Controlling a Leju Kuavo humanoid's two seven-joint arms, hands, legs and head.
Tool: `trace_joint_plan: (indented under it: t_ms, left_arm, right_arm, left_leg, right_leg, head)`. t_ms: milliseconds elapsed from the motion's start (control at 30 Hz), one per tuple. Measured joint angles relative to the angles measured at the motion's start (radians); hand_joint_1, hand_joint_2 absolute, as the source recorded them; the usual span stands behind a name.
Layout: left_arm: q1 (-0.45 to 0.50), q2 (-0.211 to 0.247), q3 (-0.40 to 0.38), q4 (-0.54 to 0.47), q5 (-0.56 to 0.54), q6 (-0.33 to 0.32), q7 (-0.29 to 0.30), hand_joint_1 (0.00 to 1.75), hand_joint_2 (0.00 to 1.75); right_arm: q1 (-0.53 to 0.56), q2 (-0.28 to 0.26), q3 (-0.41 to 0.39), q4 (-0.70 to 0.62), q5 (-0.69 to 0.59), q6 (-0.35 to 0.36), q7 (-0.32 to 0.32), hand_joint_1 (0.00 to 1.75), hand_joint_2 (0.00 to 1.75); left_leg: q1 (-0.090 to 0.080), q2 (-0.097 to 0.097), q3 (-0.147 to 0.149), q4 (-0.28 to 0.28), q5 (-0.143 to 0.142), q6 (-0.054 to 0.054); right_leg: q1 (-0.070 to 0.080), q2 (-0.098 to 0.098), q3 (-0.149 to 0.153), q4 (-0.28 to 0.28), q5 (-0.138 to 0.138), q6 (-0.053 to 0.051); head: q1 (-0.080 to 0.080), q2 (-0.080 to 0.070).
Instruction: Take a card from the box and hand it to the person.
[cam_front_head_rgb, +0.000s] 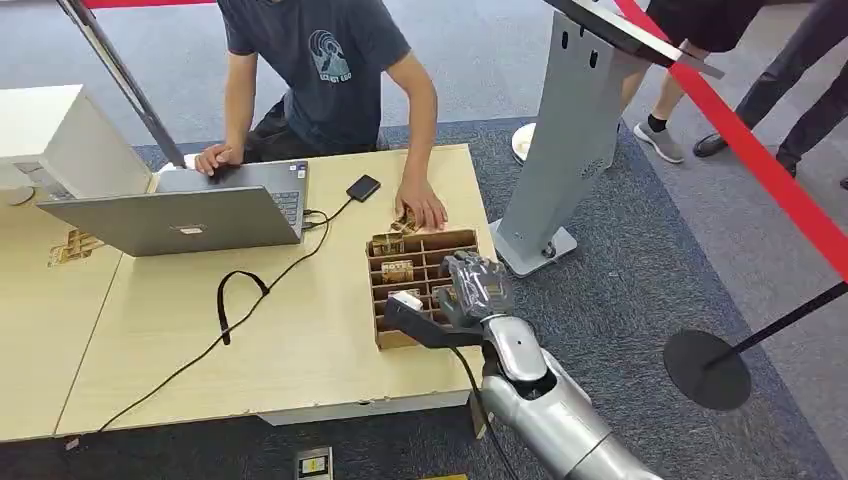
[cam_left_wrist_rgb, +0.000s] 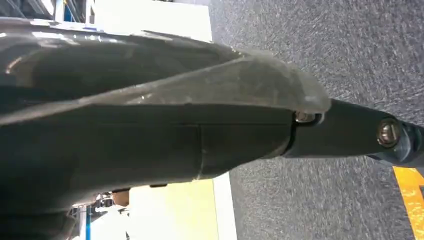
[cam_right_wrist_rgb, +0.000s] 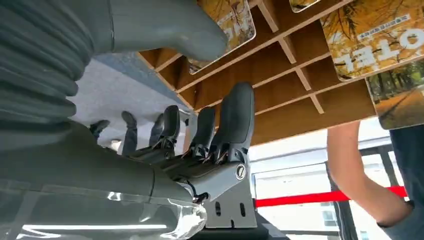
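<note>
A wooden box (cam_front_head_rgb: 384, 330) split into compartments stands on the table's right part, near its right edge. Yellow-printed cards (cam_front_head_rgb: 397, 268) stand in some slots and show close up as cards (cam_right_wrist_rgb: 367, 42) against the dividers. My right hand (cam_front_head_rgb: 476, 286) hovers over the box's right side. Its thumb (cam_right_wrist_rgb: 165, 25) and dark fingers (cam_right_wrist_rgb: 235, 120) are spread apart with nothing between them; the thumb tip lies in front of one card (cam_right_wrist_rgb: 235, 22). A person (cam_front_head_rgb: 320, 60) sits across the table, one hand (cam_front_head_rgb: 422, 208) resting at the box's far edge on a card.
A grey laptop (cam_front_head_rgb: 190, 215) stands open at the table's left, with the person's other hand (cam_front_head_rgb: 212, 157) beside it. A black phone (cam_front_head_rgb: 363, 187) and its cable (cam_front_head_rgb: 240, 300) lie on the tabletop. A grey kiosk stand (cam_front_head_rgb: 560, 150) and a red barrier tape (cam_front_head_rgb: 760, 160) are at the right.
</note>
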Motion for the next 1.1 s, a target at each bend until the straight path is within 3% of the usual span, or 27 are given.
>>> trace_joint_plan:
  t_ms: [567, 1100]
  left_arm:
    - [0.0, 0.003, 0.0, 0.0, 0.0, -0.001, -0.001, 0.0, 0.0]
    - [0.0, 0.003, 0.0, 0.0, 0.015, 0.006, 0.0, 0.0, 0.0]
  right_arm:
    - [-0.004, 0.0, 0.005, 0.052, 0.0, -0.009, 0.01, 0.87, 1.75]
    - [-0.014, 0.005, 0.005, 0.076, 0.0, -0.008, 0.01, 0.98, 1.75]
  left_leg:
    - [0.0, 0.0, 0.0, 0.0, 0.0, 0.0]
    - [0.0, 0.0, 0.0, 0.0, 0.0, 0.0]
  right_leg:
    - [0.0, 0.0, 0.0, 0.0, 0.0, 0.0]
    - [0.0, 0.0, 0.0, 0.0, 0.0, 0.0]
  head:
    - [0.0, 0.0]
    - [0.0, 0.0]
